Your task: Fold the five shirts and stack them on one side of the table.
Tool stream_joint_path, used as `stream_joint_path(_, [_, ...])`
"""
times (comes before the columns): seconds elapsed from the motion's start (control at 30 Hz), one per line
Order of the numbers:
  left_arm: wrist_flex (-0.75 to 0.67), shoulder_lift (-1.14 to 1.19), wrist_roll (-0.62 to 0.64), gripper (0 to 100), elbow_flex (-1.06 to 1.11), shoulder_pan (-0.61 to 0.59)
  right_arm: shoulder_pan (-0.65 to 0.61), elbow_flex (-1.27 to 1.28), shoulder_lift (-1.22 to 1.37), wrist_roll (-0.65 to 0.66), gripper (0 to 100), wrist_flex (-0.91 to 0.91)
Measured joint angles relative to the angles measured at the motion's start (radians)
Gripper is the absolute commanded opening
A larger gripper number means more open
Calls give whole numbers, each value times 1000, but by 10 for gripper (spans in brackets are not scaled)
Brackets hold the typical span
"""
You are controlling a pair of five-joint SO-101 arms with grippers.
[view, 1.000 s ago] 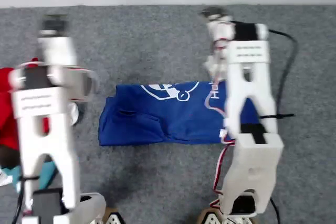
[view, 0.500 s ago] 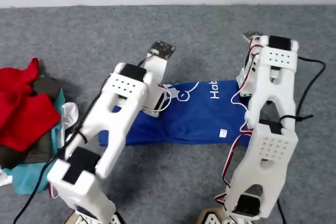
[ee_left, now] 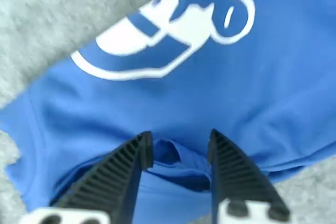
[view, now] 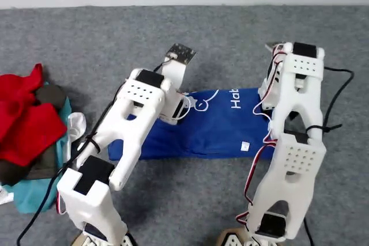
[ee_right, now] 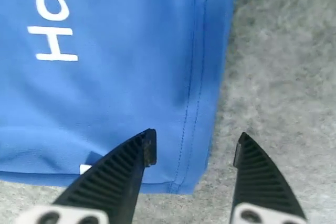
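Here, the blue shirt (view: 196, 131) lies folded in a strip at the centre of the desk (view: 115, 38). Your left end effector (ee_left: 181, 139), narrowly open, straddles a crease. Your right end effector (ee_right: 197, 137), wide, spans the shirt's 3 o'clock hem. Closing there may catch one layer or slip off.

The left arm (view: 132, 125), upright beside the heap of red clothes (view: 29, 119) a second ago, has swung across to lean over the printed end of the blue shirt (view: 202, 133). The left gripper (ee_left: 180, 142) is now lowered with jaws parted astride a small pucker of cloth. The right arm (view: 294, 113), earlier stretched over the shirt toward the far side, has drawn back and outward. The right gripper (ee_right: 196, 142) now hangs spread over the hem at the shirt's corner. Over the last half second both arms barely shifted.
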Motion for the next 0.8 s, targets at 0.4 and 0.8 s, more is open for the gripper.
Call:
stream_joint_path(0.4, [269, 0, -5, 176, -331, -61, -18, -5, 123, -5, 150, -14])
stream_joint_path(0.8, [351, 0, -5, 175, -463, -233, -23, -2, 126, 43, 9, -14])
